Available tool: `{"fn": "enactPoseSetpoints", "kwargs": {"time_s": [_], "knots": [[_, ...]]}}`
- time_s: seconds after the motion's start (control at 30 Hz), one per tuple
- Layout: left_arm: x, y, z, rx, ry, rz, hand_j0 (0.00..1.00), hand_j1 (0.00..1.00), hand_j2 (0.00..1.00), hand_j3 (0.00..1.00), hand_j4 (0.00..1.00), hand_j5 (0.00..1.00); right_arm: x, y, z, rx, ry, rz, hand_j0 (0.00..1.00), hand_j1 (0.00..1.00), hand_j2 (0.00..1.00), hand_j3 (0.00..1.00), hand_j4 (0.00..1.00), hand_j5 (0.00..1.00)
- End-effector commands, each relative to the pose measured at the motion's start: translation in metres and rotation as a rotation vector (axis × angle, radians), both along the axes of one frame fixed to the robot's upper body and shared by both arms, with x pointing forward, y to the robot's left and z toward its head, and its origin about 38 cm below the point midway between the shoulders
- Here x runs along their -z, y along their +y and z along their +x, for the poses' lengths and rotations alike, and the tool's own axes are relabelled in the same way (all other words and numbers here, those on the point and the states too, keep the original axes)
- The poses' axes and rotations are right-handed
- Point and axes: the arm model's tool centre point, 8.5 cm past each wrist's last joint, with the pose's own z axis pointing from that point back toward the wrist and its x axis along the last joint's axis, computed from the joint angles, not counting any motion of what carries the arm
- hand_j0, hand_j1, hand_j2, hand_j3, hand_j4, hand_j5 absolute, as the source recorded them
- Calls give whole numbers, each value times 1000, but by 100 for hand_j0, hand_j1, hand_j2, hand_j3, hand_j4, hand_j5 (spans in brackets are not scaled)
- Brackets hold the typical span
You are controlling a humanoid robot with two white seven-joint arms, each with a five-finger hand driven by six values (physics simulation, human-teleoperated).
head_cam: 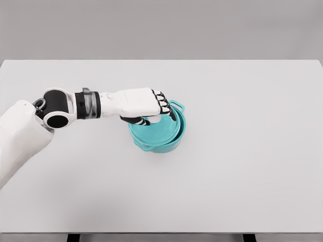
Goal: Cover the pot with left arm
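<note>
Closest to you, the white left arm (30,128) comes in from the low left side and reaches out over the pale tabletop (242,176); you see no right arm at all.

A bit further out, the left robot hand (151,108) sits on top of the teal pot (164,143); its black fingers (162,103) curl down onto the teal lid (154,132), so it looks like it is gripping the lid, most likely by the pale knob you can partly see under the hand.

The lid lies on the pot but it looks tipped; its near left edge sticks out past the pot's wall, and the far right rim of the pot shows above it; one pot handle (176,106) pokes out behind the fingers and another shows at the near left.

So you are almost done, I think; the lid is over the pot, but it still has to sit flat and the hand has to let go.
</note>
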Motion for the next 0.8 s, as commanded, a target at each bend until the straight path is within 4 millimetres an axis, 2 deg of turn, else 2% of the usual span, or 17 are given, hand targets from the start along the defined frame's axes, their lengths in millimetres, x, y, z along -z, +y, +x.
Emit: {"fn": "enactPoseSetpoints", "kwargs": {"time_s": [0.0, 0.77], "knots": [[-1, 1, 0, -3, 2, -7, 79, 79, 79, 79, 79, 79, 0, 0, 0, 0, 0, 0, 100, 100, 100, 100, 100, 100], [-7, 2, 3, -7, -12, -8, 81, 81, 81, 81, 81, 81, 0, 0, 1, 0, -1, 0, 100, 100, 100, 100, 100, 100]]}}
